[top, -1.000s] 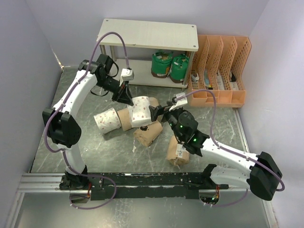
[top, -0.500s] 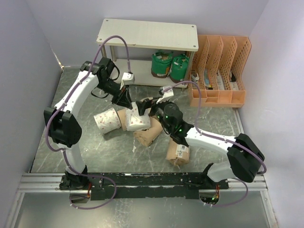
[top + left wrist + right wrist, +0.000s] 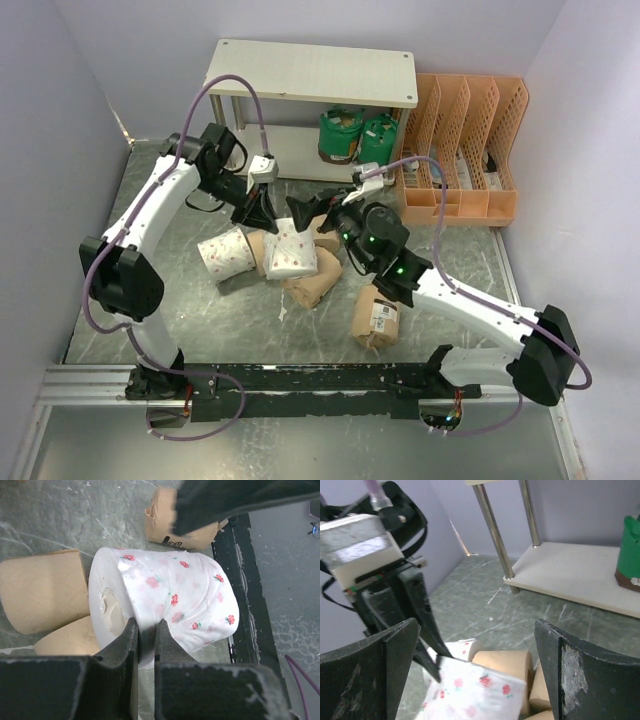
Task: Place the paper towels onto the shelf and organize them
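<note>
Top external view: a white floral roll [image 3: 293, 247] lies on its side in the pile of rolls at mid-table, in front of the shelf [image 3: 310, 72].
Long axis: runs from far to near, hollow core end toward the shelf, other end toward the arm bases.
Support: it lies over bare tan rolls [image 3: 262, 250]; whether it is lifted clear of them, cannot tell.
Left gripper [image 3: 262, 215]: fingers pressed together, pinching the wrapper at the rim of the roll's core end; the left wrist view shows this plainly.
Right gripper [image 3: 312, 215]: fingers spread wide and holding nothing, just beside the far end of the same roll; in its wrist view the roll sits low between the two fingers.
Lower tier: two green rolls [image 3: 360, 138] stand upright, side by side at the right end.
Other rolls: a second floral roll [image 3: 225, 252] lies left of the pile; a labelled tan roll [image 3: 378, 315] lies apart, nearer the bases.
</note>
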You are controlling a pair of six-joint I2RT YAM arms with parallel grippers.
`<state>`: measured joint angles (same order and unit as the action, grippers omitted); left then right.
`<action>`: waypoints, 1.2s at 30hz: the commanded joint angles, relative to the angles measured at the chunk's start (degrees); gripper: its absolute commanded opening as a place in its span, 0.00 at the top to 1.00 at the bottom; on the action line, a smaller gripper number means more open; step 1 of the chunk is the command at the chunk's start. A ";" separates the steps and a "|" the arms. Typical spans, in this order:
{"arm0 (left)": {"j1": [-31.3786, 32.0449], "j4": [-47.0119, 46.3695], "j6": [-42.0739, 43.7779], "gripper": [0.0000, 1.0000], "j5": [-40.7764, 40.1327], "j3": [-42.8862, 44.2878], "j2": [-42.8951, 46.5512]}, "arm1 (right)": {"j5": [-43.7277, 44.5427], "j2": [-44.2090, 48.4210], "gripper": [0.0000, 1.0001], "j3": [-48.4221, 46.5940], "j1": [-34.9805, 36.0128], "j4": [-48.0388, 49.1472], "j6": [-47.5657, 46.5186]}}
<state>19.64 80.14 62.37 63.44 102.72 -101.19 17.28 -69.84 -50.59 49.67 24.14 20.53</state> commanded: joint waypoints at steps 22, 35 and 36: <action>0.05 -36.83 -38.67 0.93 -8.49 -9.77 6.97 | -0.86 2.61 0.00 -3.13 3.79 -9.16 9.11; 0.13 -36.37 -39.65 0.93 -2.97 -11.47 11.50 | 3.04 0.90 0.00 -5.54 4.63 -8.83 2.61; 0.14 -36.70 -39.87 0.93 -2.75 -11.75 11.95 | 2.35 1.69 0.00 -7.34 4.66 -9.11 2.15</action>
<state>19.59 45.63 23.27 57.25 91.94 -92.73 18.50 -73.97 -48.90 53.93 15.27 27.05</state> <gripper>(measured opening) 0.072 1.000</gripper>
